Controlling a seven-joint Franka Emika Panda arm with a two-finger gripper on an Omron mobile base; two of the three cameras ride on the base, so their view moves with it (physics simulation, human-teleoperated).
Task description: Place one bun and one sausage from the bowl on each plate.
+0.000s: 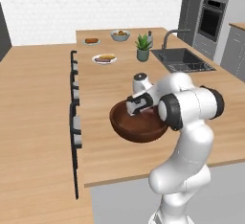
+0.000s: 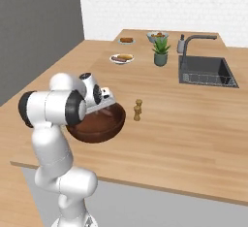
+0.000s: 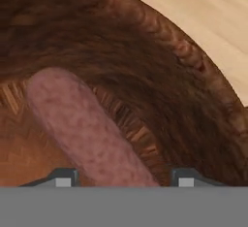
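The dark brown wooden bowl (image 1: 139, 134) (image 2: 97, 131) stands near the counter's front edge. My gripper (image 1: 137, 109) reaches down into it. In the hand view a pinkish-brown sausage (image 3: 82, 124) lies slantwise on the bowl (image 3: 145, 51) floor. It runs between my gripper's (image 3: 124, 178) two fingertips, with a narrow gap on each side, so the jaws stand open around it. No bun shows in the bowl. Far back, the nearer plate (image 1: 104, 59) (image 2: 122, 57) carries a bun and a sausage. The farther plate (image 1: 91, 41) (image 2: 127, 40) carries a bun.
A pale grey fruit bowl (image 1: 120, 35) and a potted plant (image 1: 143, 47) stand to the right of the plates. The sink (image 1: 182, 60) with its faucet lies at the right. Two small wooden shakers (image 2: 138, 109) stand just right of the bowl. Dark stools (image 1: 75, 98) line the counter's left edge.
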